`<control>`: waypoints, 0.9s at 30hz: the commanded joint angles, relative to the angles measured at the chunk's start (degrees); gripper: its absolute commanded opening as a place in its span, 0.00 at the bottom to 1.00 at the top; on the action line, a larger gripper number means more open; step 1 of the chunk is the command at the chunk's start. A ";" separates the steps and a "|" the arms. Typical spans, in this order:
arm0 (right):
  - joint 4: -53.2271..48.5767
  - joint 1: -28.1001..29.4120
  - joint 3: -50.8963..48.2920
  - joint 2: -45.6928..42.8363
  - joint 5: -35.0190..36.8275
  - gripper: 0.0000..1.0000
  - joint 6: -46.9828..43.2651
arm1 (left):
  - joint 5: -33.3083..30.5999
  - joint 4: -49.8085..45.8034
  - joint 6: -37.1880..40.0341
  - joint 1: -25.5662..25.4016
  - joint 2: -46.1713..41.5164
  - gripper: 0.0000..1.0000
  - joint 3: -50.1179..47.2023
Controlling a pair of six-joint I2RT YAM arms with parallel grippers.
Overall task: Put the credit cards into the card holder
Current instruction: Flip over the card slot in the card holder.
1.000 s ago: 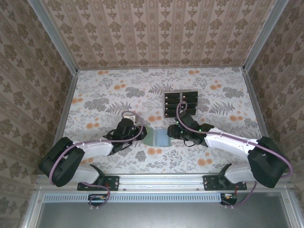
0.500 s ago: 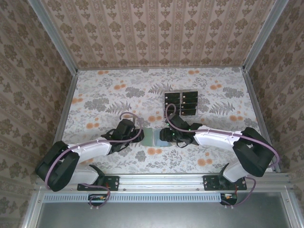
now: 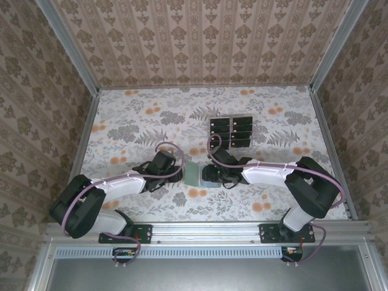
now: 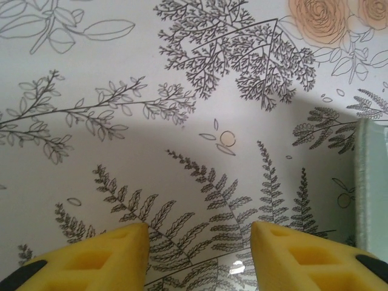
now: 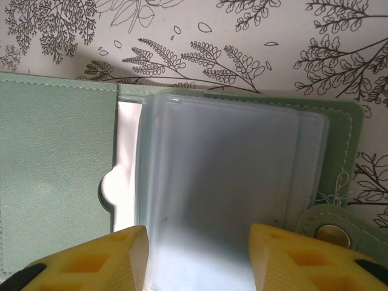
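Observation:
The card holder (image 3: 193, 174) lies open on the flowered table (image 3: 133, 130) between my two grippers. In the right wrist view its sage-green cover (image 5: 54, 176) is folded out to the left, and clear plastic sleeves (image 5: 224, 176) lie over the right half. My right gripper (image 5: 199, 254) is open, its yellow fingers (image 5: 115, 254) straddling the sleeves with nothing pinched. My left gripper (image 4: 199, 233) is open over bare tabletop, and the holder's edge (image 4: 370, 182) lies just to its right. The black credit cards (image 3: 231, 132) lie in two columns behind the holder.
The holder's snap tab (image 5: 332, 233) sticks out beside my right finger. Patterned walls enclose the table (image 3: 133, 130) on three sides, with metal rails (image 3: 85, 145) along the left and right edges. The arm bases (image 3: 206, 233) sit along the near edge.
My left gripper has opened and stands beside the holder's left edge. My right arm has slid left and now covers the holder's right half.

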 commanded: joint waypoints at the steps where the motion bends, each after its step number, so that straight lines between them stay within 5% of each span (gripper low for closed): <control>1: 0.16 0.15 0.85 0.66 -0.27 0.50 0.48 | -0.38 -1.49 1.13 -0.51 1.28 0.49 1.17; 9: -1.87 0.18 0.84 -5.01 0.42 0.50 -0.34 | -1.42 -3.46 2.00 -0.55 -4.06 0.51 1.89; 15: -4.40 -0.08 1.26 -7.74 2.20 0.50 -1.26 | -2.77 -4.28 3.20 -1.79 -9.39 0.62 3.35; 27: -2.70 -0.93 -0.29 -4.25 2.64 0.50 -0.83 | -6.06 -8.84 7.64 -5.78 -0.03 0.68 8.50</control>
